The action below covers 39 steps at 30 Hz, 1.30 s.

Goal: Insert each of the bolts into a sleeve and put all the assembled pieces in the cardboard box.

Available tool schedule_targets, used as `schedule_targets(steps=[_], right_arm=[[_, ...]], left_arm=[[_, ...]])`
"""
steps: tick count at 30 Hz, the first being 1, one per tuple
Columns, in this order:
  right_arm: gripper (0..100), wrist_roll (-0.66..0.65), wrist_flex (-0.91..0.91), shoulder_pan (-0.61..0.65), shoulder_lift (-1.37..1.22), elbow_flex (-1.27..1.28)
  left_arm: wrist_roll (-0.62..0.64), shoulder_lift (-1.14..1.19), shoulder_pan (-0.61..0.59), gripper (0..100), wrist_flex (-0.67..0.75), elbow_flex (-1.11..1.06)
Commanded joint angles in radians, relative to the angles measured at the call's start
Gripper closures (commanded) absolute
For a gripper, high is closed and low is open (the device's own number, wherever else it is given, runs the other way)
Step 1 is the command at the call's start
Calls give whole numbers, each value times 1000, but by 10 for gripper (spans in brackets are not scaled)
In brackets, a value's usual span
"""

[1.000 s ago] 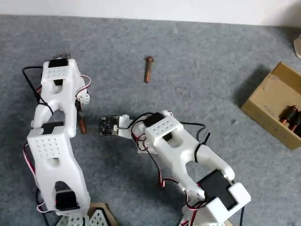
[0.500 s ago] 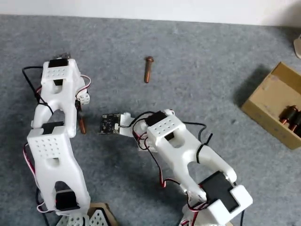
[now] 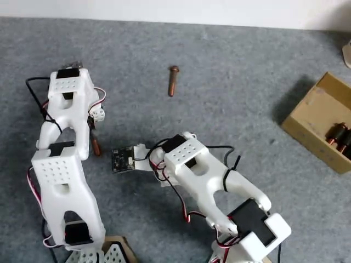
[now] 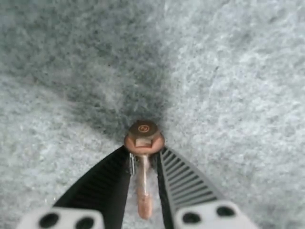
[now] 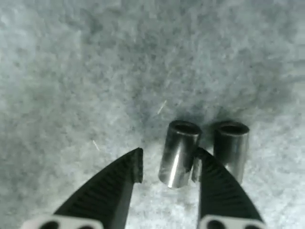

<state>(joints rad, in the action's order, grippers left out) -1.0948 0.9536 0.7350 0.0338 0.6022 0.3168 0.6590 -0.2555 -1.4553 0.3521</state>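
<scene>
My left gripper (image 4: 144,155) is shut on a copper bolt (image 4: 144,139), head away from the wrist and shaft between the fingers; in the high view that bolt (image 3: 96,146) hangs beside the left arm. My right gripper (image 5: 167,164) is open and low over the carpet, with a dark metal sleeve (image 5: 178,153) lying on its side between its fingers, against one of them. A second sleeve (image 5: 232,149) lies just outside that finger. Another bolt (image 3: 173,80) lies loose on the carpet farther back. The cardboard box (image 3: 315,118) sits at the right edge with assembled pieces (image 3: 339,136) inside.
Grey carpet covers the whole table. The right arm's body (image 3: 192,164) hangs over the sleeves in the high view. Open carpet lies between the arms and the box.
The right arm has shifted a little toward the left arm and the near edge. The left arm and its bolt have not moved.
</scene>
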Motion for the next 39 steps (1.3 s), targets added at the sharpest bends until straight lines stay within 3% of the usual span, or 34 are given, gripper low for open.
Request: schedule_targets(steps=[1,7,14,20,22,25,30,32,35,39], right_arm=[[828,-18,10,12,5,-2],[828,-18,12,13,-7,1],[828,-17,31,58,-223,-18],[829,-12,84,59,-232,-154],[858,-15,76,59,-234,-153],[998,-9,41,59,-232,-153],[993,-6,12,48,-226,-157],[993,43,-8,47,-225,-160],[994,210,-165,47,-223,-154],[994,336,-335,47,-166,-87]], left_arm=[[-6,-19,10,994,0,12],[-6,-19,10,994,0,12],[-6,-19,10,994,0,12],[-6,-19,10,994,0,10],[-6,-19,10,994,0,10],[-6,-19,10,994,0,10],[-6,-21,10,994,0,10],[-5,-22,10,995,0,12],[-2,-35,10,995,0,8],[0,-140,15,995,17,-94]])
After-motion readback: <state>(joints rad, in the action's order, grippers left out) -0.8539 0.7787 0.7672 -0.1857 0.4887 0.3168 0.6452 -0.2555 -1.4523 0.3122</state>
